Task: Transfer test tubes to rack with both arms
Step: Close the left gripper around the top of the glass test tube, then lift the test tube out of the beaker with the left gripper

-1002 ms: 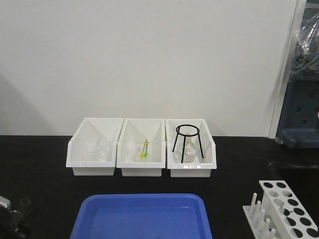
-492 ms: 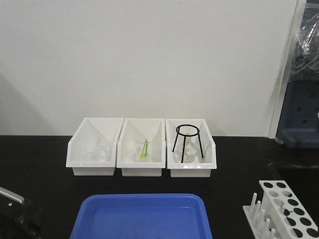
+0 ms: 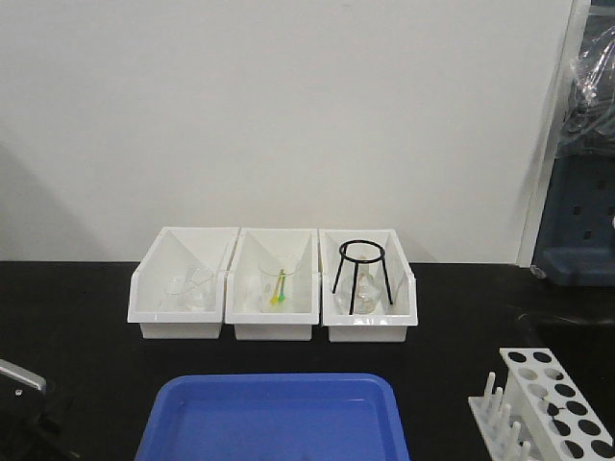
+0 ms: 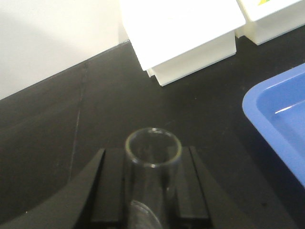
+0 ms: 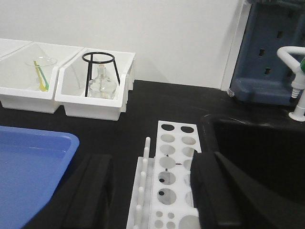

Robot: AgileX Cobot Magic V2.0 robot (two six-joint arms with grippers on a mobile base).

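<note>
A slender clear glass test tube (image 4: pixel 153 149) sits clamped between the two black fingers (image 4: pixel 106 187) of the left gripper (image 4: pixel 148 167), its open round mouth pointing up toward the wrist camera, over the black tabletop (image 4: pixel 86 114). The fingers stand narrow, pressed against the tube on both sides. In the front view only a sliver of the left arm (image 3: pixel 21 382) shows, at the lower left corner.

The small white plastic rack with two rows of round holes and upright pegs (image 5: pixel 178 157) stands at the table's right front, near the corner (image 3: pixel 550 396). The right gripper (image 5: pixel 151 167) hangs over it with its black fingers (image 5: pixel 209 191) spread wide, one at each side of the rack, holding nothing.

A shallow blue plastic tray (image 3: pixel 274 389) lies at the front middle of the table, between the left arm's side and the rack. Behind it, against the white wall (image 3: pixel 288 115), stand three white rectangular bins (image 3: pixel 144 288) in a row, touching: the left with clear glassware, the middle with a clear beaker holding green-yellow sticks (image 5: pixel 40 74), the right with a black wire tripod (image 5: pixel 99 64) over a round glass flask (image 5: pixel 101 87). Just right of the rack is a black sink basin (image 5: pixel 257 152) with a white tap (image 5: pixel 294 71) behind it.
</note>
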